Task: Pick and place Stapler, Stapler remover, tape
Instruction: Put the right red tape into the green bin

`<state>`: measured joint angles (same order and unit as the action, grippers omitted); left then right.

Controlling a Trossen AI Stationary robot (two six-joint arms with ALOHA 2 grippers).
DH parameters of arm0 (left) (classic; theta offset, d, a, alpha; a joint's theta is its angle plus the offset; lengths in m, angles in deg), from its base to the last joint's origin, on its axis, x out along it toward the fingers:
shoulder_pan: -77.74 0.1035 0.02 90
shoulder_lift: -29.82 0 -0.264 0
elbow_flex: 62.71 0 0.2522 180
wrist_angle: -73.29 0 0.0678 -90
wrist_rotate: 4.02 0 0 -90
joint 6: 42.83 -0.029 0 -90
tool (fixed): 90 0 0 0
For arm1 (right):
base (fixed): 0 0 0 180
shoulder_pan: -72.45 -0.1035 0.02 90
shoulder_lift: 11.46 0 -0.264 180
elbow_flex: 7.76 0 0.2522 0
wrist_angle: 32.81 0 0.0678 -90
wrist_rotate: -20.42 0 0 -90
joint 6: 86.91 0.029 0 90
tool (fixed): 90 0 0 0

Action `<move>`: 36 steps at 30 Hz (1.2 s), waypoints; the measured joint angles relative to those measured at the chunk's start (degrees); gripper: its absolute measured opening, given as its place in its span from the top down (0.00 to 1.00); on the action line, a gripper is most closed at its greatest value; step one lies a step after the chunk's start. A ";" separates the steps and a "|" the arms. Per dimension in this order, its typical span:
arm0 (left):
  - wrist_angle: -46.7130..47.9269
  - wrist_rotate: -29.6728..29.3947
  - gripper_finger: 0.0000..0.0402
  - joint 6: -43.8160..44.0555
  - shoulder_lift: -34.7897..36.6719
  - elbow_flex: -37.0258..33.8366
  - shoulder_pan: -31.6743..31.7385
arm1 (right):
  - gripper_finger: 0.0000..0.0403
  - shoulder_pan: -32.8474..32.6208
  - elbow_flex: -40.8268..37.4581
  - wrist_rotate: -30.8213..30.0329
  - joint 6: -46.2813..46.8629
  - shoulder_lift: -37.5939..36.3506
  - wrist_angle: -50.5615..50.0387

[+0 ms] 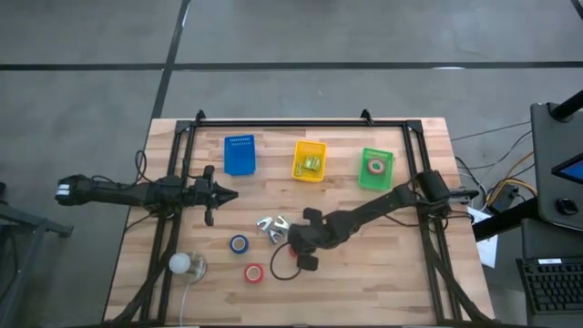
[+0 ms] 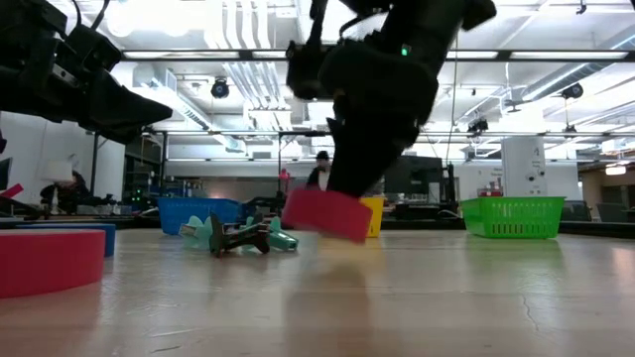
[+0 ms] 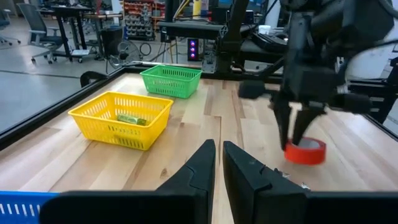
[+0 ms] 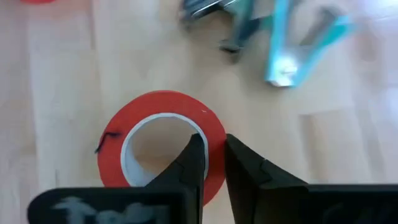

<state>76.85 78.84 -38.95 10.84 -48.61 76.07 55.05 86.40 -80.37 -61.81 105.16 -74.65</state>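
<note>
Pinching the rim of a red tape roll [image 4: 158, 143], the right gripper [image 4: 210, 163] has one finger inside the pale core and the other outside, clamped on the wall of the ring; the low view shows that roll [image 2: 327, 214] tilted and lifted clear of the wooden table [image 1: 383, 273]. In the high view this gripper [image 1: 303, 253] sits just below the table's middle. At about 10 o'clock from it lie the teal-and-metal staple removers [image 1: 273, 226], close by. Farther toward 9 o'clock rests the blue tape roll [image 1: 239, 243], and at about 8 o'clock another red tape roll [image 1: 253, 272]. Along the far edge, from 11 to 1 o'clock, stand a blue bin [image 1: 240, 155], a yellow bin [image 1: 309, 160] and a green bin [image 1: 375, 169] with a roll inside. The left gripper [image 1: 221, 193] hovers at the table's left-centre, its fingers [image 3: 200, 163] nearly together and empty.
</note>
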 joint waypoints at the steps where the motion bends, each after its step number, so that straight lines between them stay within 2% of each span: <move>1: 0.00 0.00 0.91 0.02 0.00 0.00 0.00 | 0.91 0.12 0.01 -0.35 -0.02 -0.71 -0.99; 8: 0.00 0.00 0.91 0.00 0.00 0.00 0.02 | 0.87 0.21 -0.07 -6.48 1.13 -6.08 -12.71; 14: 0.02 -0.01 0.91 0.01 0.00 0.00 0.00 | 0.89 0.41 -0.98 -16.23 4.19 -11.60 -27.64; 17: 0.02 -0.01 0.91 0.01 -0.01 0.00 0.01 | 0.89 1.19 -1.52 -24.17 10.90 -15.04 -36.19; 20: 0.02 0.00 0.91 0.00 0.00 0.00 0.02 | 0.88 2.72 -2.78 -28.17 19.12 -18.69 -42.92; 23: 0.02 -0.01 0.91 0.01 0.00 0.00 0.00 | 0.88 4.99 -5.34 -29.81 26.30 -23.16 -45.57; 26: 0.02 -0.02 0.91 0.01 -0.01 0.00 0.00 | 0.89 8.44 -9.15 -29.98 29.37 -28.03 -45.43; 30: 0.02 0.00 0.91 0.00 -0.02 0.00 0.00 | 0.88 14.23 -15.49 -29.75 32.23 -34.61 -45.15; 36: 0.02 -0.02 0.91 0.02 -0.02 0.00 0.02 | 0.88 24.81 -25.22 -26.24 33.12 -42.98 -42.63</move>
<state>76.87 78.82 -38.93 10.82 -48.61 76.09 79.86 61.18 -106.62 -28.69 62.19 -117.28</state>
